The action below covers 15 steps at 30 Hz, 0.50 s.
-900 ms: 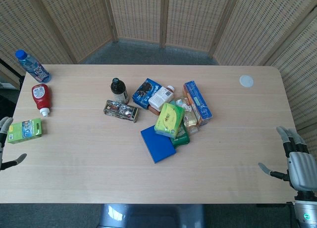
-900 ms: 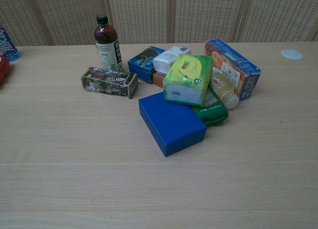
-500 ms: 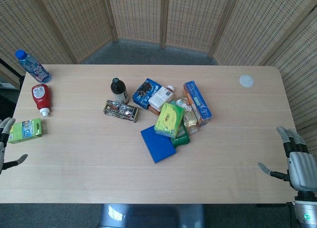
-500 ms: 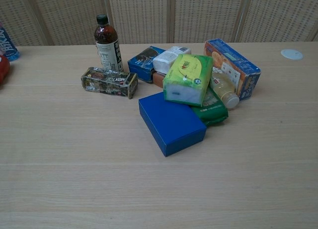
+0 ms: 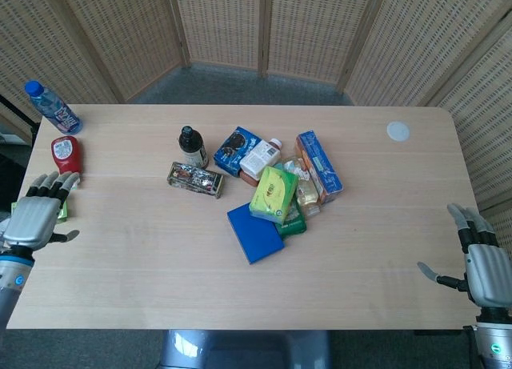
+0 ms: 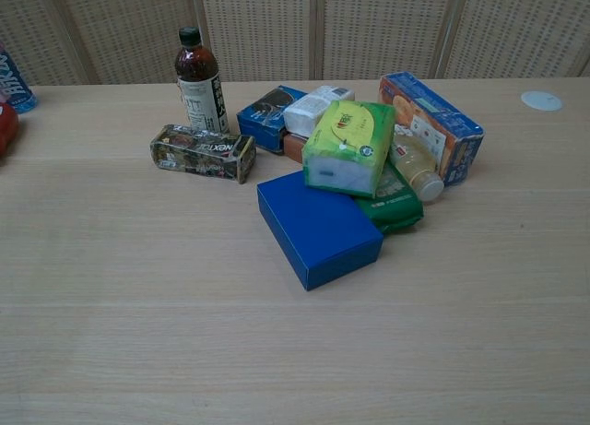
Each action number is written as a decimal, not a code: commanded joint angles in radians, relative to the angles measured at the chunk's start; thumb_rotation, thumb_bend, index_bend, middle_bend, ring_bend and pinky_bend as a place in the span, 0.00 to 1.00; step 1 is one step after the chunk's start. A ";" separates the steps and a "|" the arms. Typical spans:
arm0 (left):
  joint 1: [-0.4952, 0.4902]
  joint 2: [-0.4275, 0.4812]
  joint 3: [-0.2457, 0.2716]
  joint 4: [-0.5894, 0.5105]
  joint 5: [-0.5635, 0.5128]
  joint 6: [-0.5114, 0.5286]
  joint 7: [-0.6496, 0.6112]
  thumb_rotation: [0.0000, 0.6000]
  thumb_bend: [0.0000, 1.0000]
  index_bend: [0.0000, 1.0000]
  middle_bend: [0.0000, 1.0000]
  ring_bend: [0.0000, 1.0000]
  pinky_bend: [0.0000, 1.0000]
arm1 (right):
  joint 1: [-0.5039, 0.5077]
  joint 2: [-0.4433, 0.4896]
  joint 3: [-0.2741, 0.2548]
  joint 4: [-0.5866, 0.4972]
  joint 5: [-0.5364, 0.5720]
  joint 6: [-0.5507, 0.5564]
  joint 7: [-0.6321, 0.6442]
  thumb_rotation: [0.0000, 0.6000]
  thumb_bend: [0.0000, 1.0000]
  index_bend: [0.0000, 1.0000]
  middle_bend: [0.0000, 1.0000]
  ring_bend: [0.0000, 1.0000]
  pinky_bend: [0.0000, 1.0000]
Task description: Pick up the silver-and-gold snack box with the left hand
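The silver-and-gold snack box (image 5: 195, 179) (image 6: 203, 152) lies flat on the table, left of the pile and just in front of a dark bottle (image 5: 192, 146) (image 6: 201, 80). My left hand (image 5: 38, 217) hovers open over the table's left edge, fingers spread, far to the left of the box and covering most of a small green carton (image 5: 61, 211). My right hand (image 5: 478, 261) hovers open at the table's right edge, holding nothing. Neither hand shows in the chest view.
A pile right of the snack box holds a blue flat box (image 5: 254, 232), a green tissue pack (image 5: 274, 194), a blue cookie box (image 5: 234, 149) and an orange-blue carton (image 5: 320, 166). A red bottle (image 5: 65, 154) and a water bottle (image 5: 51, 107) lie at far left. A white lid (image 5: 398, 131) sits far right.
My left hand has come down from beyond the left edge and moved in over the table, now covering the green carton. The right hand and the objects have not moved.
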 commanded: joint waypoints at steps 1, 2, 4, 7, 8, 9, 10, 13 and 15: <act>-0.125 -0.056 -0.037 0.003 -0.115 -0.116 0.157 1.00 0.00 0.00 0.00 0.00 0.00 | 0.001 -0.001 0.000 0.003 0.001 -0.003 0.001 0.85 0.00 0.00 0.00 0.00 0.00; -0.143 -0.075 -0.041 0.014 -0.138 -0.131 0.177 1.00 0.00 0.00 0.00 0.00 0.00 | 0.002 -0.001 0.000 0.005 0.002 -0.004 0.002 0.86 0.00 0.00 0.00 0.00 0.00; -0.184 -0.117 -0.050 0.040 -0.199 -0.167 0.219 1.00 0.00 0.00 0.00 0.00 0.00 | 0.003 -0.002 0.000 0.007 0.005 -0.008 0.004 0.86 0.00 0.00 0.00 0.00 0.00; -0.246 -0.173 -0.050 0.079 -0.267 -0.204 0.302 1.00 0.00 0.00 0.00 0.00 0.00 | 0.004 -0.001 0.002 0.010 0.009 -0.010 0.011 0.86 0.00 0.00 0.00 0.00 0.00; -0.263 -0.189 -0.048 0.088 -0.283 -0.210 0.330 1.00 0.00 0.00 0.00 0.00 0.00 | 0.004 -0.001 0.003 0.010 0.010 -0.011 0.013 0.86 0.00 0.00 0.00 0.00 0.00; -0.278 -0.205 -0.046 0.096 -0.298 -0.212 0.355 1.00 0.00 0.00 0.00 0.00 0.00 | 0.005 0.000 0.003 0.010 0.011 -0.011 0.015 0.86 0.00 0.00 0.00 0.00 0.00; -0.297 -0.226 -0.044 0.100 -0.316 -0.211 0.383 1.00 0.00 0.00 0.00 0.00 0.00 | 0.005 0.001 0.004 0.010 0.011 -0.011 0.017 0.86 0.00 0.00 0.00 0.00 0.00; -0.335 -0.269 -0.041 0.099 -0.352 -0.204 0.435 1.00 0.00 0.00 0.00 0.00 0.00 | 0.005 0.003 0.006 0.010 0.014 -0.011 0.025 0.86 0.00 0.00 0.00 0.00 0.00; -0.354 -0.291 -0.035 0.094 -0.365 -0.196 0.465 1.00 0.00 0.00 0.00 0.00 0.00 | 0.004 0.005 0.006 0.010 0.014 -0.011 0.029 0.85 0.00 0.00 0.00 0.00 0.00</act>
